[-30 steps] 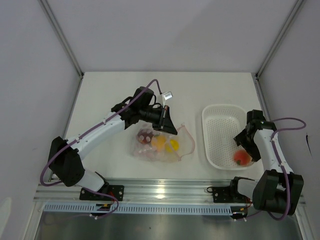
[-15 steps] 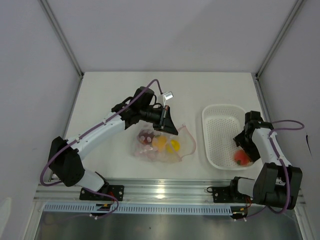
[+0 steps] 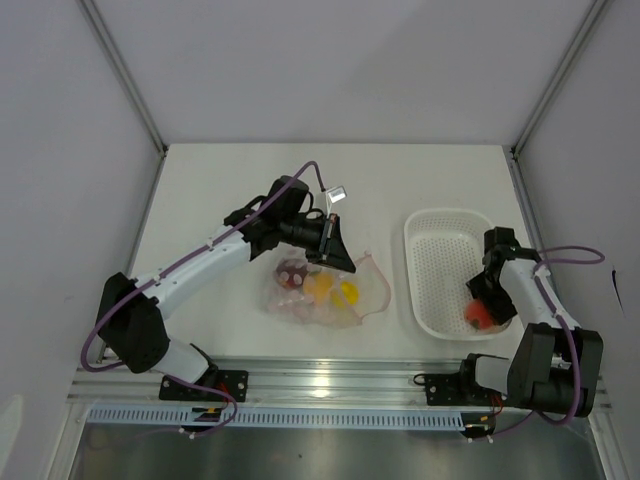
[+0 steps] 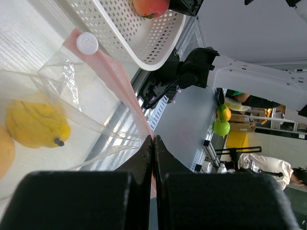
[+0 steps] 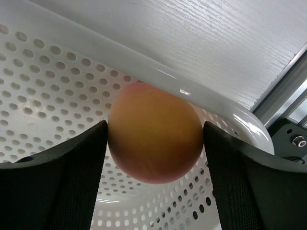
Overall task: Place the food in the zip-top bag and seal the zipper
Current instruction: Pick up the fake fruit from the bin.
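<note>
The clear zip-top bag (image 3: 325, 298) lies mid-table with a dark red piece (image 3: 292, 271), an orange piece (image 3: 316, 287) and a yellow piece (image 3: 346, 291) inside. My left gripper (image 3: 335, 245) is shut on the bag's upper mouth edge. In the left wrist view it (image 4: 153, 139) pinches the pink zipper strip (image 4: 112, 72), with a yellow piece (image 4: 36, 123) below. My right gripper (image 3: 482, 303) is down in the white basket (image 3: 440, 240). Its fingers touch both sides of the orange-red fruit (image 5: 154, 132), which rests against the basket wall.
The white perforated basket (image 5: 48, 86) stands at the right, its near rim just beyond the fruit. A white slider (image 4: 87, 42) sits on the zipper's end. The metal rail (image 3: 330, 380) runs along the near table edge. Walls close in the table on three sides.
My right gripper has dropped lower into the basket and come around the orange-red fruit. The left arm and the bag have stayed still.
</note>
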Available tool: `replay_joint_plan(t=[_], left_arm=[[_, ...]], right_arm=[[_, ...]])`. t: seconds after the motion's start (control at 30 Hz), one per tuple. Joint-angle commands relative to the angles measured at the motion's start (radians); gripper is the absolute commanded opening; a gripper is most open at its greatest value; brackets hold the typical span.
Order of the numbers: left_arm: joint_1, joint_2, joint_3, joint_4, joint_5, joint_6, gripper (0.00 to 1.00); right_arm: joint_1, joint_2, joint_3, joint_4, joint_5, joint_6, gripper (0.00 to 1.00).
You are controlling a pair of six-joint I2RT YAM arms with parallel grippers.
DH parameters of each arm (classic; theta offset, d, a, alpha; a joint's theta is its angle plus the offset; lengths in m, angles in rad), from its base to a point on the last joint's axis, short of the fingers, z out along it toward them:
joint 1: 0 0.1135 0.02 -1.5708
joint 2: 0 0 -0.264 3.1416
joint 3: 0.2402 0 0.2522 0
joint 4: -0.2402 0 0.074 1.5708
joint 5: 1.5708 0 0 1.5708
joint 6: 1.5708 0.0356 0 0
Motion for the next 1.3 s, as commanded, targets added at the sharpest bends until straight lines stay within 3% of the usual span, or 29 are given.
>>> replay_joint_plan(t=[0.0, 0.23, 0.27, 0.37, 0.43, 0.73, 0.87, 1.07, 1.17, 1.27], left_arm=[[-0.007, -0.037, -0.005, 0.026, 0.028, -0.009, 0.01], [-0.012, -0.023, 0.012, 0.025, 0.024, -0.01, 0.01], [-0.012, -0.017, 0.015, 0.023, 0.024, -0.01, 0.01], [-0.012, -0.016, 0.015, 0.022, 0.019, -0.012, 0.01], [-0.01, -0.014, 0.016, 0.019, 0.016, -0.012, 0.01], [-0.012, 0.003, 0.03, 0.005, 0.002, -0.009, 0.01], [-0.012, 0.009, 0.035, 0.003, -0.003, -0.012, 0.01], [-0.013, 0.004, 0.036, 0.005, -0.019, -0.019, 0.01], [-0.013, 0.01, 0.054, -0.006, -0.019, -0.018, 0.01], [-0.012, 0.015, 0.064, -0.012, -0.022, -0.012, 0.01]], right_arm=[[0.016, -0.014, -0.016, 0.018, 0.046, 0.053, 0.76], [0.067, -0.058, -0.023, 0.022, 0.069, 0.073, 0.38], [0.068, -0.06, -0.02, 0.019, 0.066, 0.071, 0.27], [0.076, -0.062, 0.006, 0.01, 0.064, 0.067, 0.09], [0.085, -0.069, 0.019, 0.001, 0.067, 0.066, 0.02], [0.171, -0.117, 0.181, -0.034, 0.074, 0.022, 0.0], [0.22, -0.138, 0.255, -0.004, 0.006, -0.076, 0.0], [0.272, -0.196, 0.299, 0.111, -0.208, -0.211, 0.0], [0.289, -0.21, 0.296, 0.205, -0.444, -0.271, 0.0], [0.333, -0.213, 0.303, 0.233, -0.506, -0.283, 0.0]])
